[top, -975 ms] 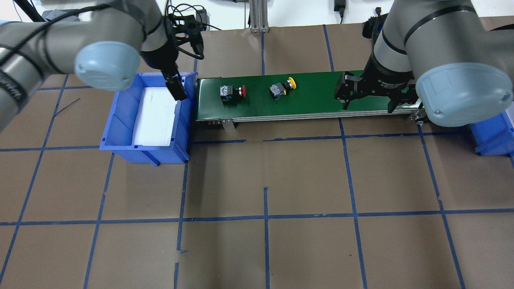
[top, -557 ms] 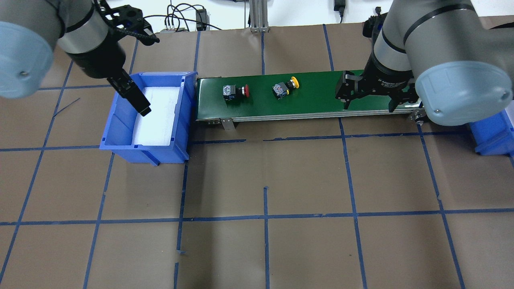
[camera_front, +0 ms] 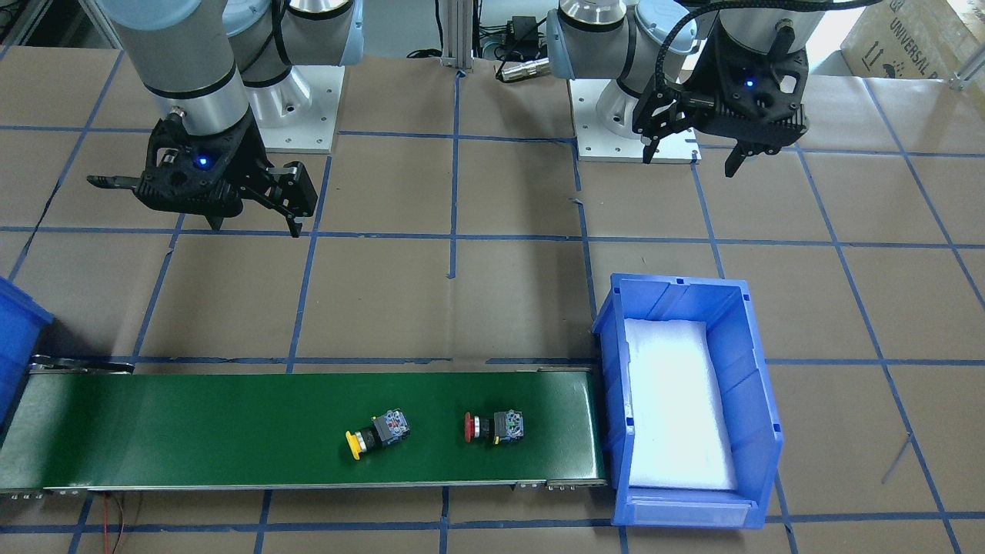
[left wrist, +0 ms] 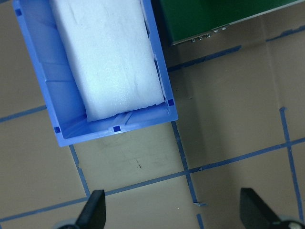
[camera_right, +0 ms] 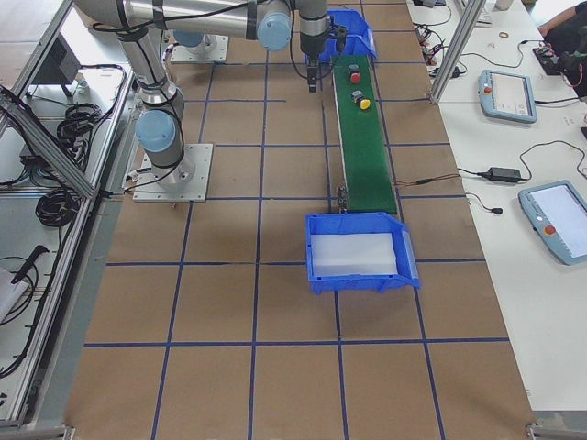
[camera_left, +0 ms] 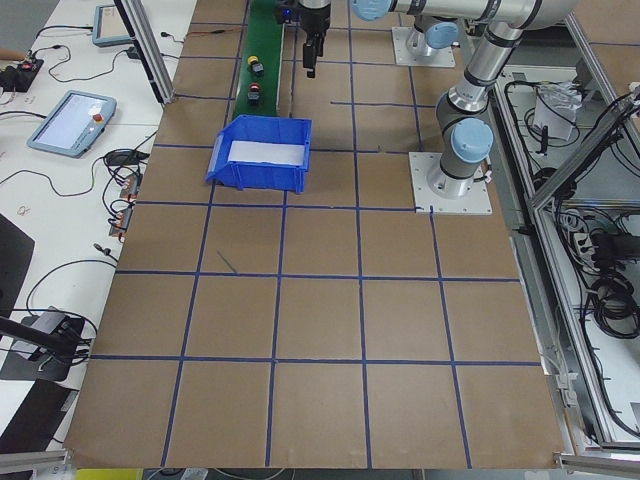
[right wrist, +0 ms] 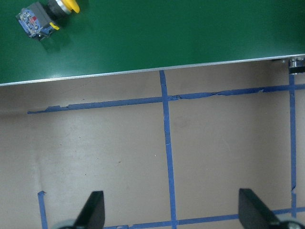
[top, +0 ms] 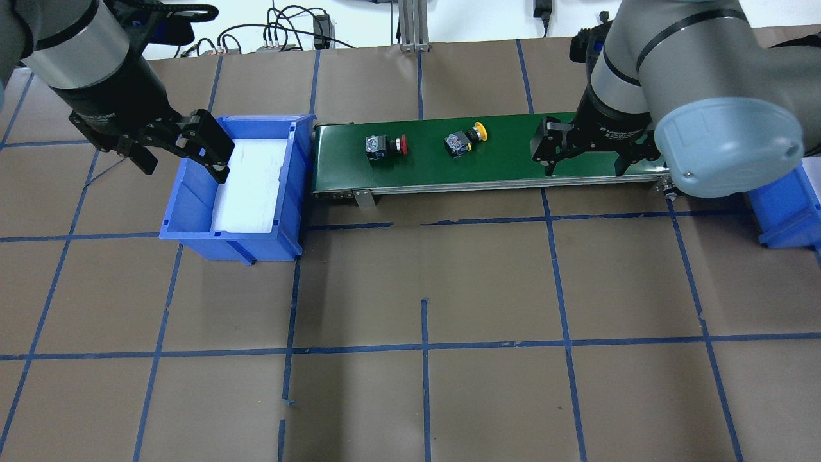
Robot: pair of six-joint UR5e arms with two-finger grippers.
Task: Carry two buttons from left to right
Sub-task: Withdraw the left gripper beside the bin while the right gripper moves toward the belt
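You're looking at both buttons lying on their sides on the green belt. The red button is sitting nearer the left bin, and the yellow button is lying apart from it toward the belt's middle. The left bin is holding only its white foam pad, so both parts are probably riding the belt toward the right bin.

The left claw is hanging above the tabletop near the left bin, spread wide and gripping nothing. It's likely keeping clear of the belt. The right claw is hovering by the belt's right stretch on the robot's side, also spread wide and empty. It's probably waiting to pick the yellow one first. Neither button is reaching the right bin yet.
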